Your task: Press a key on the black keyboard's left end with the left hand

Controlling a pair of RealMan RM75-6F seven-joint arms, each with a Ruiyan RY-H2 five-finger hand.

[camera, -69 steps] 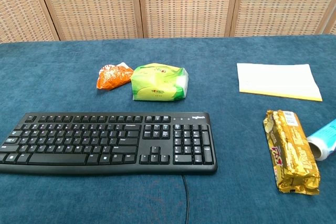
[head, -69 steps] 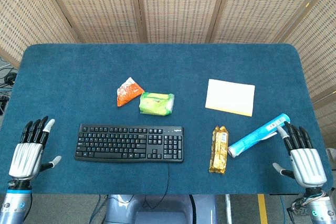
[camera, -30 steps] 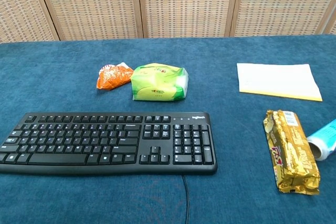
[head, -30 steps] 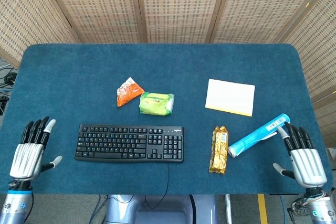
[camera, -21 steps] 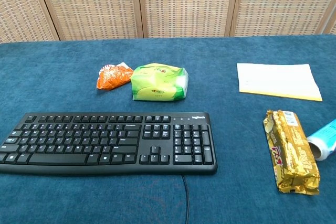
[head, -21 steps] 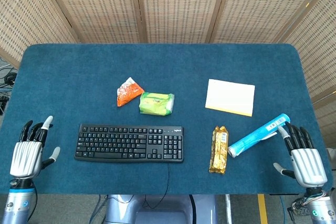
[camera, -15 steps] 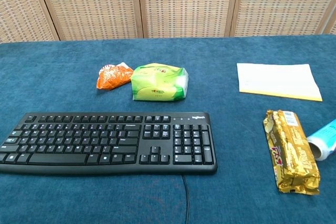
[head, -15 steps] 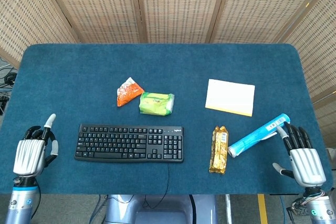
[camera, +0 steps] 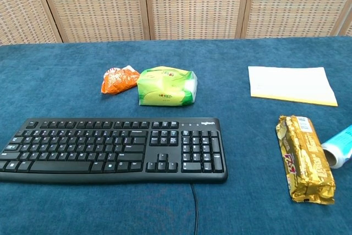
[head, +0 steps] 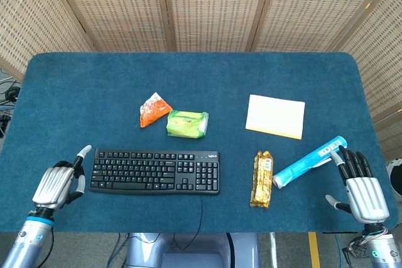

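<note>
- The black keyboard lies in the lower left of the frame, long axis left to right on the worktop.
- The left hand, beside its left end, has fingers curled, one extended, holding nothing.

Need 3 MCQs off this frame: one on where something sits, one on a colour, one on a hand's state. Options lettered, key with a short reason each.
1. What lies directly right of the black keyboard?
A. gold snack bar
B. orange packet
C. yellow notepad

2. What colour is the packet beside the orange packet?
A. red
B. green
C. white

3. How is the left hand set?
A. flat on the keys
B. gripping the keyboard
C. fingers curled, one pointing out, off the keyboard's left end

Key: 1 A, the gold snack bar lies just past the keyboard's right end. 2 B, the green packet touches the orange one. 3 C, the head view shows one finger extended, the hand clear of the keys.
</note>
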